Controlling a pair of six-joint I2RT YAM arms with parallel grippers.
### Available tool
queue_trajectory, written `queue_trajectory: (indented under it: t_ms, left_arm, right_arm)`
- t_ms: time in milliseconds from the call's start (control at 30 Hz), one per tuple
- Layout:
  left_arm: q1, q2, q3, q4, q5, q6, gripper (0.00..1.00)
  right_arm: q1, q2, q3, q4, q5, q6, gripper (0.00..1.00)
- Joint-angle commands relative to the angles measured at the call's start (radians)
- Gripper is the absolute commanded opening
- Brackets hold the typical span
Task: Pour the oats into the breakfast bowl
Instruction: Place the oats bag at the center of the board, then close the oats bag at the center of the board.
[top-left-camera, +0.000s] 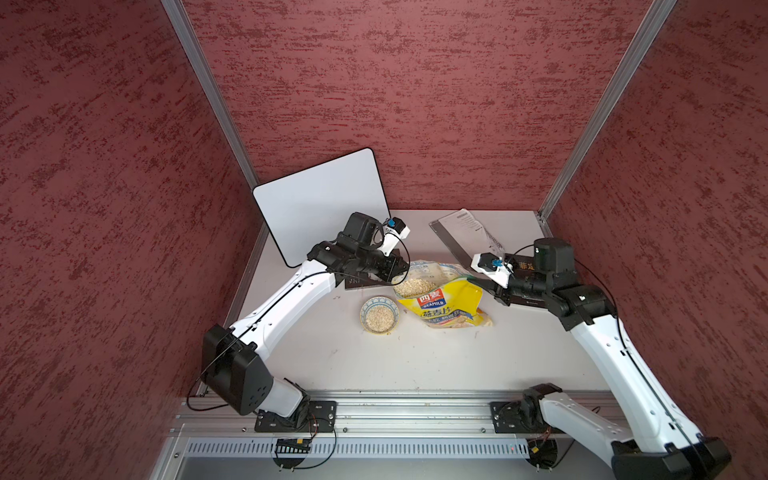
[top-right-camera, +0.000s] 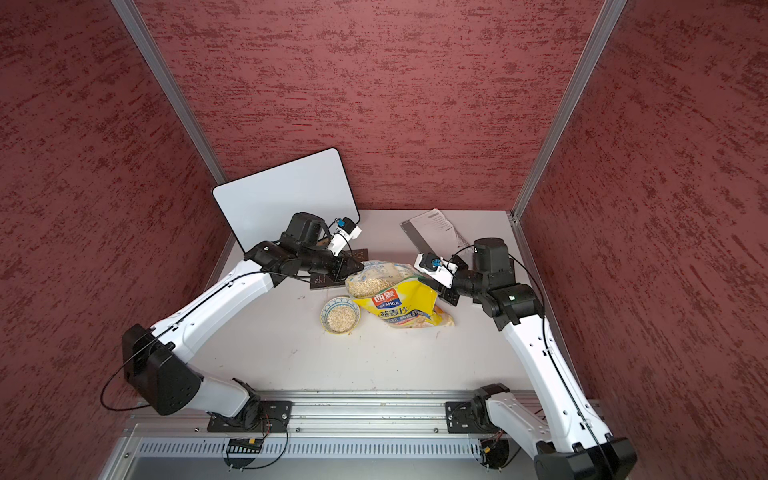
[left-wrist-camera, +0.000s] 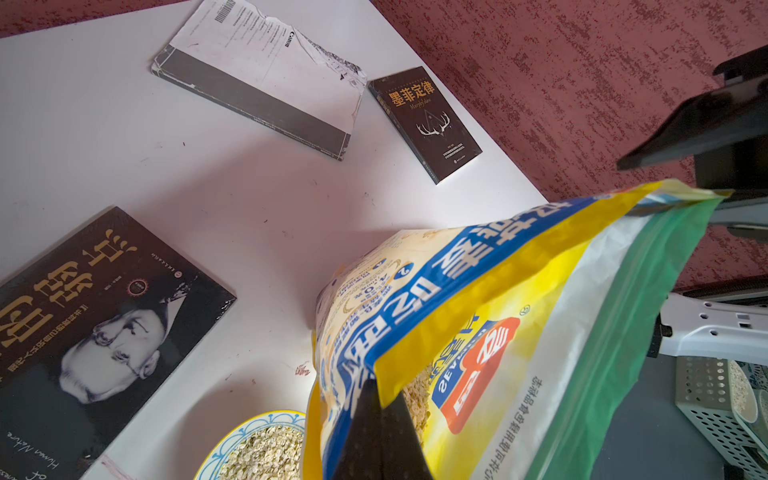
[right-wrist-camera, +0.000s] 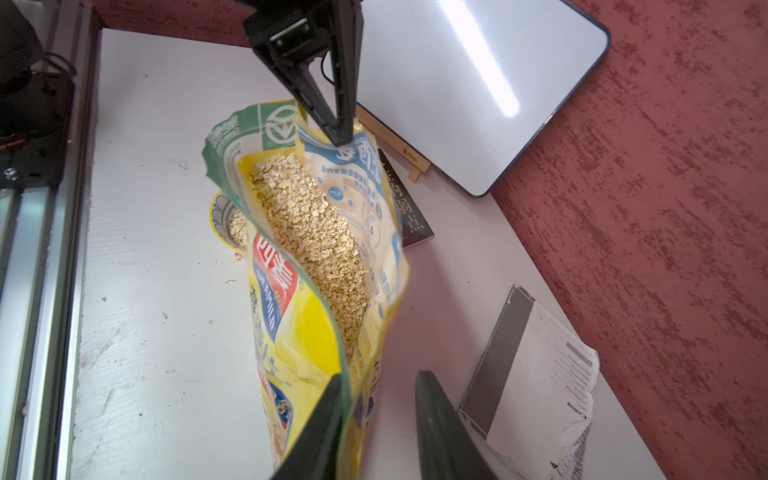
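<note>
Yellow bag (top-left-camera: 446, 303) of oats (right-wrist-camera: 307, 232) beside part-filled bowl (top-left-camera: 364, 308); L gripper (right-wrist-camera: 340, 137) pinches bag rim, R gripper (right-wrist-camera: 380, 377) jaws apart astride rim.

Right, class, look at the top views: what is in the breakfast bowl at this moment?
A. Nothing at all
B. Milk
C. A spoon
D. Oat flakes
D: pale oats cover the inside of the breakfast bowl, which stands next to the yellow bag; no spoon or liquid shows in it.
</note>
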Motion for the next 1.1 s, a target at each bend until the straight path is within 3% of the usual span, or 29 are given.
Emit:
queue_trajectory:
  t_ms: [0, 67, 267, 367, 500, 600, 667, 767, 1067]
  left_arm:
    - [-0.004, 0.008, 0.043, 0.028, -0.013, 0.011, 0.0]
    - [0.001, -0.001, 0.037, 0.033, -0.028, 0.026, 0.0]
    - [0.045, -0.061, 0.034, 0.036, -0.021, 0.136, 0.57]
    - [0.088, -0.105, -0.006, 0.083, 0.042, 0.214, 0.72]
    - [0.11, -0.19, -0.15, 0.204, 0.163, 0.425, 0.9]
    - [0.113, -0.227, -0.239, 0.236, 0.21, 0.645, 0.92]
    - [0.129, -0.222, -0.252, 0.222, 0.256, 0.716, 0.93]
    - [0.158, -0.197, -0.249, 0.185, 0.339, 0.798, 0.92]
    - [0.153, -0.082, -0.222, 0.203, 0.385, 0.906, 0.85]
  right_arm:
    - [-0.013, -0.028, -0.025, 0.019, -0.025, 0.007, 0.0]
    - [-0.046, -0.029, -0.019, 0.005, -0.04, -0.001, 0.0]
    - [-0.13, 0.013, 0.013, -0.046, -0.116, -0.012, 0.0]
    - [-0.132, 0.014, -0.009, -0.024, -0.108, -0.006, 0.0]
    - [-0.133, 0.012, -0.019, -0.021, -0.103, -0.007, 0.0]
    - [-0.134, 0.008, -0.023, -0.023, -0.091, -0.012, 0.0]
    - [-0.135, 0.009, -0.019, -0.028, -0.091, -0.013, 0.0]
    - [-0.135, 0.013, -0.015, -0.032, -0.091, -0.014, 0.0]
    - [-0.136, 0.011, -0.005, -0.038, -0.085, -0.014, 0.0]
